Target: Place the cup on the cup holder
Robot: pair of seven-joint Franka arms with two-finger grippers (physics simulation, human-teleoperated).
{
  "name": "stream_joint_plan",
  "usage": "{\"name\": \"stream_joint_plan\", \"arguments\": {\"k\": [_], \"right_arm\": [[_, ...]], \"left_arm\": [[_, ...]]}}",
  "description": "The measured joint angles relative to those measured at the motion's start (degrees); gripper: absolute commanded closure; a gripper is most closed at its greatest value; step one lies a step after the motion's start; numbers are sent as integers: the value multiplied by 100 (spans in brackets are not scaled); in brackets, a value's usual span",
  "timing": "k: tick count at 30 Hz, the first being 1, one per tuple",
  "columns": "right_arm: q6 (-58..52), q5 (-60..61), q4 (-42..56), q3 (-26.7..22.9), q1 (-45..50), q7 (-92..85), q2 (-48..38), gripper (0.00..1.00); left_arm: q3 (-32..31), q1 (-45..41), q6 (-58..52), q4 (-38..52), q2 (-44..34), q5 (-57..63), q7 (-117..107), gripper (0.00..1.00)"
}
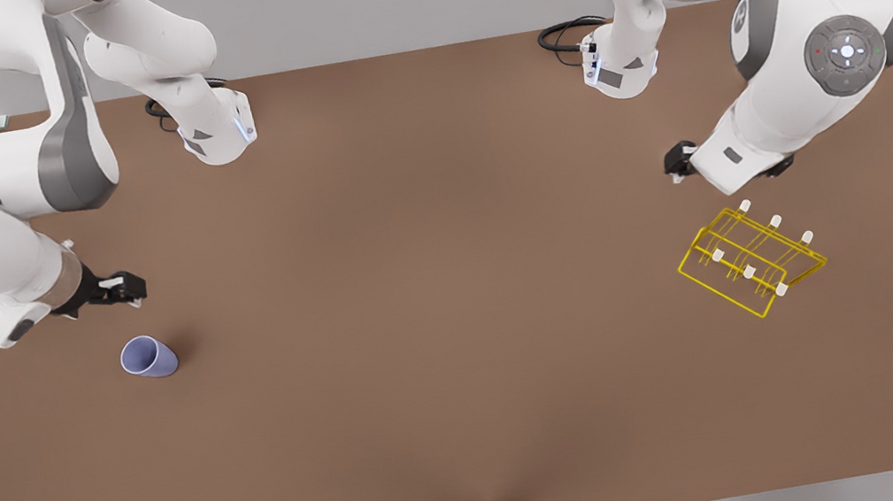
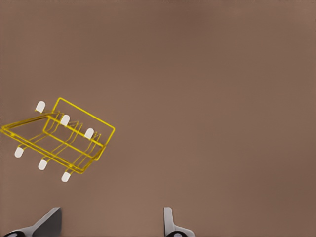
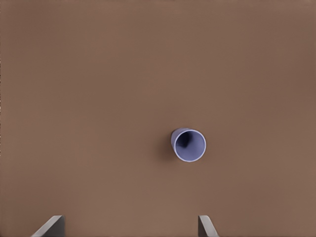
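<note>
I see the cup (image 1: 149, 357) upright on the table (image 1: 437, 306) at the front view's left, below my wide-open, empty right gripper (image 1: 123, 288). The cup holder (image 1: 750, 260) sits far right, near my open, empty left gripper (image 1: 679, 160).

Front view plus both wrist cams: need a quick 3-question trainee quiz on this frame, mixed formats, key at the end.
1. True or false: the cup already sits on the cup holder.
2. Which gripper is nearest the cup? A) left gripper B) right gripper C) both equally near
3. Fill in: the cup holder's six upright prongs carry ____ caps.

Key:
1. False. The cup stands alone on the brown table at the front view's left, the holder at its right.
2. B. The right wrist view looks down on the cup, the left wrist view on the holder; both grippers are open.
3. White.
</note>
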Motion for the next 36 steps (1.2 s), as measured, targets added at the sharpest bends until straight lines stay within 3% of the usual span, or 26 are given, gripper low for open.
{"name": "stream_joint_plan", "arguments": {"k": [6,9,13,15,18,20,36], "right_arm": [[366,-1,-145,42,175,25,1007,0],[857,-16,-635,46,269,60,1237,0],[1405,-151,-437,47,88,46,1497,0],[1776,-172,-898,99,-271,23,1501,0],[2569,-186,-1791,1010,-1461,-50,1493,0],[2997,-192,-2007,1236,-1727,-96,1492,0],[4211,-207,-3048,1361,-2408,-465,1184,0]], "left_arm": [[22,-17,383,-38,267,64,10,0],[22,-98,467,-39,354,120,15,0],[22,-116,524,-39,376,150,22,0],[24,-108,533,-40,388,156,25,0],[25,-110,512,-41,392,161,28,0],[24,-106,502,-44,408,162,30,0],[23,-114,313,-83,411,164,32,0]]}}
